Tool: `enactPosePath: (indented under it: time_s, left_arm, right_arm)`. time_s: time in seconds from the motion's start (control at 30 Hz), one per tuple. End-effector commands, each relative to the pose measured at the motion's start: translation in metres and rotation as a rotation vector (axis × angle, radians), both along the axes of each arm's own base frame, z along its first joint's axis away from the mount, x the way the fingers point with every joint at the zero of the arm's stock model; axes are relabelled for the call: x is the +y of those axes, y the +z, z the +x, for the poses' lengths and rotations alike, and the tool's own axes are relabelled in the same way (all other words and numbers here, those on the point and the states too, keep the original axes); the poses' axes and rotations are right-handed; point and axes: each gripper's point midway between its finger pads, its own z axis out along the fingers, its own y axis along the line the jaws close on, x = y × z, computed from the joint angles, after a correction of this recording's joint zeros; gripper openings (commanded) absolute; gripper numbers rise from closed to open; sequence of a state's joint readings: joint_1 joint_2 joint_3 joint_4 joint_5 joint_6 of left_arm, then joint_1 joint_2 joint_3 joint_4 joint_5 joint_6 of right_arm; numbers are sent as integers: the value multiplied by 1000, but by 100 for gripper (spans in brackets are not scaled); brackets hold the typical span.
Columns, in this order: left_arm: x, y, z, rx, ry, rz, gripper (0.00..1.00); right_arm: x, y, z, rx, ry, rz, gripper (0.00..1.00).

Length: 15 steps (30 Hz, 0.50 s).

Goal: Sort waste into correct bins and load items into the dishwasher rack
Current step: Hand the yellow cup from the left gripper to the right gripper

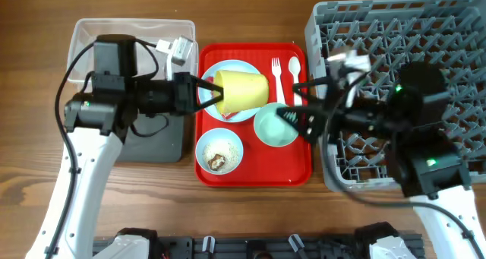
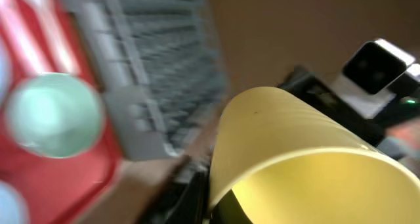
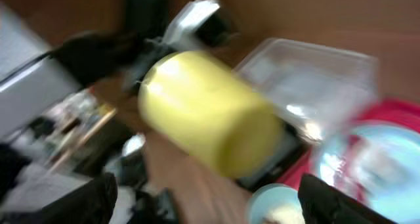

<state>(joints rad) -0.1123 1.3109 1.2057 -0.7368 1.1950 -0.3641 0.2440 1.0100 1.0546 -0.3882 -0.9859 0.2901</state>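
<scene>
The left gripper (image 1: 216, 96) has its jaws clamped on the rim of the small yellow cup (image 1: 244, 90). It holds the cup on its side above the red tray (image 1: 292, 172) at mid-worktop. The cup's base faces the right gripper (image 1: 295, 103), whose jaws are spread. This is probably a handover, since the dishwasher rack (image 1: 425, 31) sits along the right edge. Both wrist views are blurred, and the cup covers much of the pale blue plate (image 1: 220, 67).

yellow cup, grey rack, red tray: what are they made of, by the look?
The yellow cup: likely plastic, matte, opaque; thin even rim in the left wrist view. The grey rack: moulded plastic by its lattice, dull finish. The red tray: probably plastic, smooth, uniform colour, raised lip; coating cannot be ruled out.
</scene>
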Motion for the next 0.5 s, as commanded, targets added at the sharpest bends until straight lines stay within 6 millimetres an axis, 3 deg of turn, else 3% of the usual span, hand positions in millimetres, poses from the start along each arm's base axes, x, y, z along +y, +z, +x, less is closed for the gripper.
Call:
enactPosePath:
  time_s: [0.0,0.03,0.3,0.47]
  left_arm:
    - [-7,40,-32,-24,-195,-216,4]
    - [-7,44,-36,-21,-220,-240,4]
    - [-17,45,-45,-15,-262,-243,4]
    - [-17,45,-45,-18,-263,-242,4]
  right_arm:
    - [38,23,-40,-98,247,64,90]
    - [49,22,-35,-115,248,63,90]
    - [56,11,-11,-80,211,60,90]
    - [49,11,3,-77,162,63,90]
